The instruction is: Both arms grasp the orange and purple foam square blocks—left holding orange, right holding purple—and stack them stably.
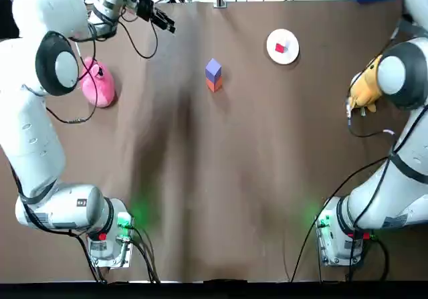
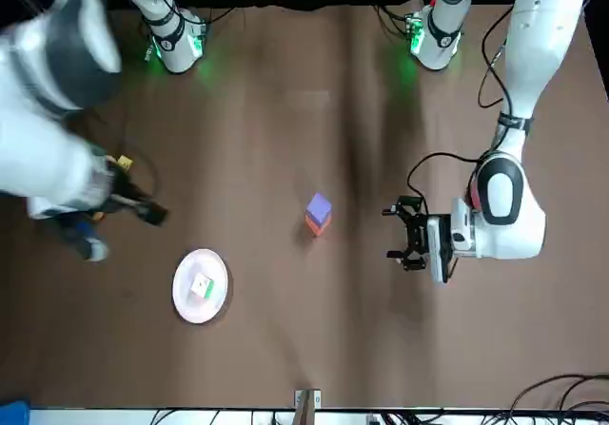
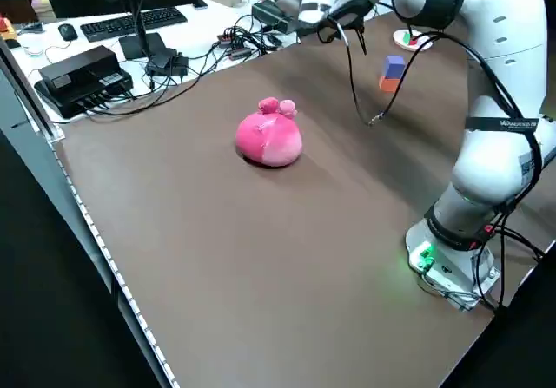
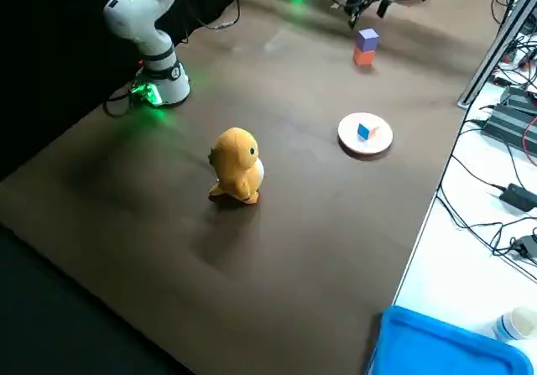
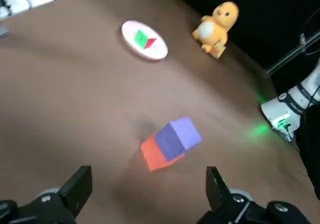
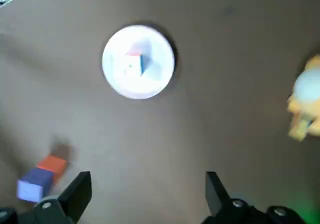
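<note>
Purple block [image 1: 213, 67] atop orange block [image 1: 214, 84] (mid-table); left jaws, right jaws wide open, well clear.

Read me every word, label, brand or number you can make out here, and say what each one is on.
Nothing here reads clearly.
Dark print on a link of the left arm: too small to read.
Small dark tag near that arm's base: too small to read.
On the purple block, orange block, plate, pink plush and yellow plush: no text.
</note>
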Tool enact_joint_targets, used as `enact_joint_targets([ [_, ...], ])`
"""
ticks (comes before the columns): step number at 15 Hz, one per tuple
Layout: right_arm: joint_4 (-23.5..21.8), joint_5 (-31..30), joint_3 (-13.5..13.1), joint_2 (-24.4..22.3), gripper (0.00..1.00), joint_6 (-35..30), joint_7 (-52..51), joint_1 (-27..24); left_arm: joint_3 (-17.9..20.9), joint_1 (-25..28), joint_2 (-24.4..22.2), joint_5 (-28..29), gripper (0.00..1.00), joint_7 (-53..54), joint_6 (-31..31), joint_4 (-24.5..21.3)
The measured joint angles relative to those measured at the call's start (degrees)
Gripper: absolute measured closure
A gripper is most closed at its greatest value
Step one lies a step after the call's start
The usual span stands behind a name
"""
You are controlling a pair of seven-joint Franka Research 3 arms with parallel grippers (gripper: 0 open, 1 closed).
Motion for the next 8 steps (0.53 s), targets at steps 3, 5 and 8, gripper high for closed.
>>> enact_joint_targets([
  [3, 0.0, 0.0, 0.0, -1.8, 0.00, -5.3, -15.8, -6.1, 0.1, 0.7, -3.4, 4.8, 0.00, -9.9, -2.0, 0.0],
  [5, -0.1, 0.0, 0.0, -3.4, 0.00, -8.1, -21.1, -8.6, 0.2, 1.0, -5.7, 8.5, 0.00, -17.4, -3.6, 0.0],
  [8, -2.1, -1.9, 0.2, -5.9, 0.00, -8.9, -22.8, -9.5, 0.2, 1.1, -9.0, 14.9, 0.00, -31.2, -4.7, 0.1],
])
